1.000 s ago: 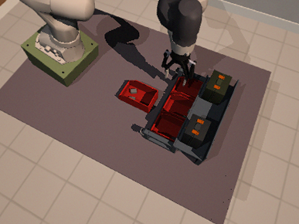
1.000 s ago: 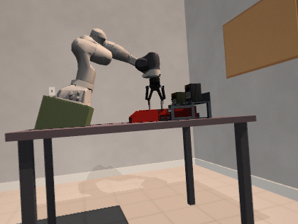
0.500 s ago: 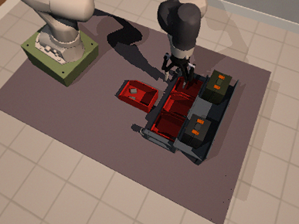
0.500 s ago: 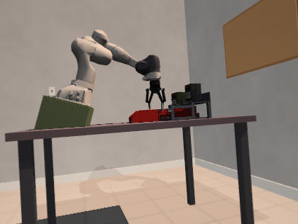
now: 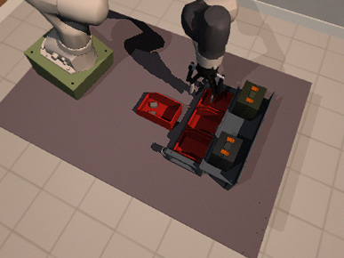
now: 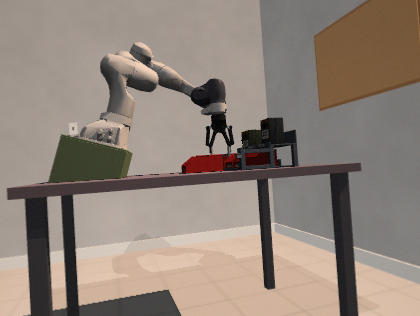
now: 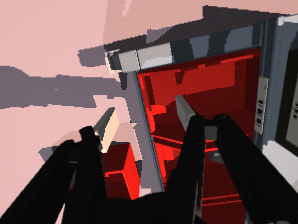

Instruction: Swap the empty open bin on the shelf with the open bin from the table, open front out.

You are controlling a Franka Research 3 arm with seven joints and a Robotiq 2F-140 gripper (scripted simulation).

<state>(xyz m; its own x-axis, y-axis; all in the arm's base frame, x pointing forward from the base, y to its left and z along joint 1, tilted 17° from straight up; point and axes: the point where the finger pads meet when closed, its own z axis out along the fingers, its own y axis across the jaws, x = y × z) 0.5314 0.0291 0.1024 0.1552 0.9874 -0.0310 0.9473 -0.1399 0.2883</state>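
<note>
My gripper (image 5: 202, 94) (image 6: 220, 150) (image 7: 146, 110) is open, pointing down at the front of the shelf's far-end bin. One finger hangs outside the front edge, the other over or inside that bin; nothing is between them. The far-end red bin (image 5: 222, 99) (image 7: 210, 85) looks empty and sits in the shelf (image 5: 183, 162) (image 6: 295, 156). The middle red bin (image 5: 204, 119) and the near-end red bin (image 5: 192, 144) stand beside it in a row; their contents are too dark to tell. Another red bin (image 5: 166, 111) (image 6: 202, 163) (image 7: 115, 187) stands on the table before the shelf, holding small grey parts (image 5: 153, 104).
A green box (image 5: 249, 101) (image 6: 251, 138) and a dark box (image 5: 227, 153) (image 6: 272, 131) with orange latches stand on the shelf's upper board (image 5: 230, 123), behind the row of bins. The robot's green base block (image 5: 77, 85) (image 6: 90, 160) is at the table's other end.
</note>
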